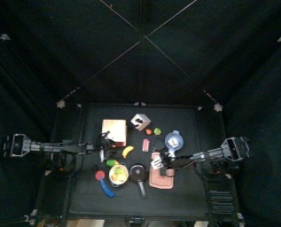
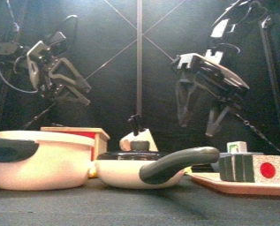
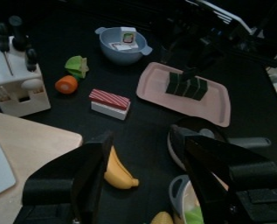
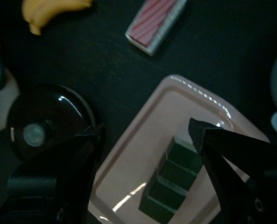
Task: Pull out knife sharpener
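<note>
Top view shows a small black table [image 1: 83,199] crowded with kitchen items. The knife block [image 1: 139,121], a small pale grey block with dark parts, is placed at the far middle, just right of a flat tan box [image 1: 113,129]. It is touched by neither arm.

From the left wrist view, the left gripper [image 3: 147,164] is seen with its jaws spread wide and nothing between them. Past it the knife block is seen closer, with dark handles standing out of its top. Other things on the table are also shown: a red-and-white striped block [image 3: 109,101], a yellow banana [image 3: 118,171], a pale blue bowl [image 3: 125,42] and a pink oblong tray [image 3: 217,109] carrying a dark green block [image 3: 187,85].

From the right wrist view, the right gripper [image 4: 135,179] is seen fully spread and empty, hanging over that pink tray, with a black round lid [image 4: 41,118] beside it. The knife block is not shown there.

At table height, the front view shows the knife block partly hidden behind a lidded pan [image 2: 142,166], with both grippers hanging above the table.
</note>
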Robot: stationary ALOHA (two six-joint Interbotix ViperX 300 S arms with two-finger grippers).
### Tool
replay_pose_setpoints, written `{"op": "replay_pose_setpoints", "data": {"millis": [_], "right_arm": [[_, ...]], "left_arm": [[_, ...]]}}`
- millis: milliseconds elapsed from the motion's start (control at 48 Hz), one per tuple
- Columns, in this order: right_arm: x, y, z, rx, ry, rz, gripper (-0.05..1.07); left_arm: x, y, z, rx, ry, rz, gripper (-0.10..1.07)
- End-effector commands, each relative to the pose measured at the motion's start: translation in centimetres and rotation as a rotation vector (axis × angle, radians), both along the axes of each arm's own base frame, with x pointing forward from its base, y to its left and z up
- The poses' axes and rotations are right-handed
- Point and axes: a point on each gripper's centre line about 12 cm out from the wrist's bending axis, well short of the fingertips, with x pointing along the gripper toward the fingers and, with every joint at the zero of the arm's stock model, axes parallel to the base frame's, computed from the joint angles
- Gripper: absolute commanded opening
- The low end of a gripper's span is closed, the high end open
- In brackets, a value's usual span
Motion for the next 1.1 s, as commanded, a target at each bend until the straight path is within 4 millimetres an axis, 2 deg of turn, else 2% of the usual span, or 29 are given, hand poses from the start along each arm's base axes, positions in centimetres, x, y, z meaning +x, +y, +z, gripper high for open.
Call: {"op": "replay_pose_setpoints", "data": {"millis": [0,208,312,438,583,792,1083], "right_arm": [[0.1,-1.3,2.5,-0.041,-0.085,0.015,1.03],[0.0,-5.0,5.0,-0.267,-0.119,0.082,1.03],[0.3,-6.7,6.0,-0.423,-0.117,0.159,1.03],[0.8,-8.5,6.7,-0.529,-0.114,0.2,1.03],[1.3,-10.9,6.0,-0.645,-0.071,0.256,1.03],[3.1,-13.1,5.0,-0.768,-0.026,0.386,1.03],[5.9,-15.3,5.3,-0.777,-0.059,0.425,1.03]], "left_arm": [[1.0,1.0,1.5,-0.018,-0.013,0.037,0.91],[2.2,1.9,1.9,-0.031,-0.017,0.069,0.92],[2.7,2.1,1.6,-0.018,-0.002,0.062,0.92],[3.0,2.4,1.0,-0.006,0.021,0.063,0.91],[3.4,2.8,0.3,0.007,0.023,0.065,0.91],[3.7,3.8,-0.1,0.009,-0.003,0.097,0.92],[3.6,3.8,-0.3,0.025,0.006,0.089,0.91]]}}
